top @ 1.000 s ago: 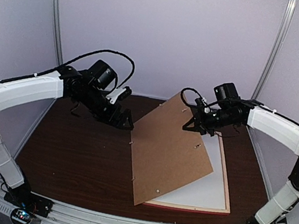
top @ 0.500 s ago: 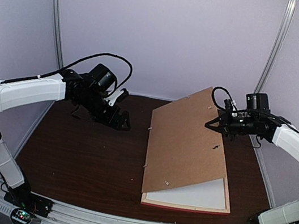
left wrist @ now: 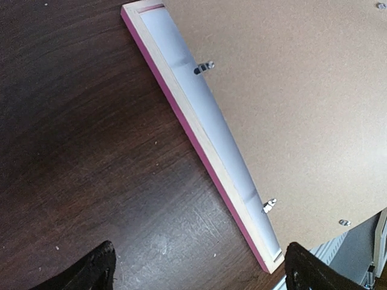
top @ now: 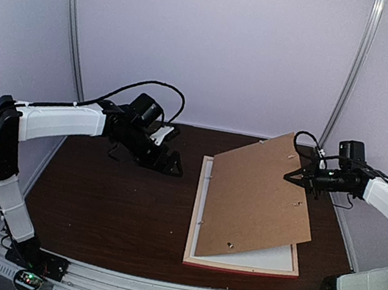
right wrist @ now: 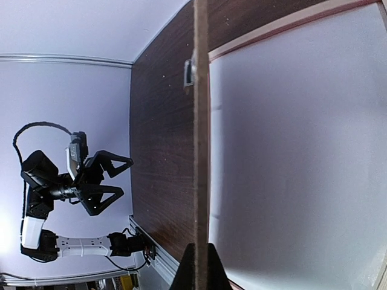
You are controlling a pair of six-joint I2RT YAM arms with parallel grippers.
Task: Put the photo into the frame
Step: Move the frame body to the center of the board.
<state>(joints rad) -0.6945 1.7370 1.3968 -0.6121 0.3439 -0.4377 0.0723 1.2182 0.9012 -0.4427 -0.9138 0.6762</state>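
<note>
The frame (top: 197, 212) lay flat and face down on the right half of the table (top: 95, 203), its pale wood back upward and pink along its outer edges. A white sheet (top: 258, 258) filled its recess. Whether this was the photo's plain back could not be told.

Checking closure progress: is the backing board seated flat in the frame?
No, tilted. The right gripper holds the backing board by its right edge, raised; it lies skewed across the frame.
</note>
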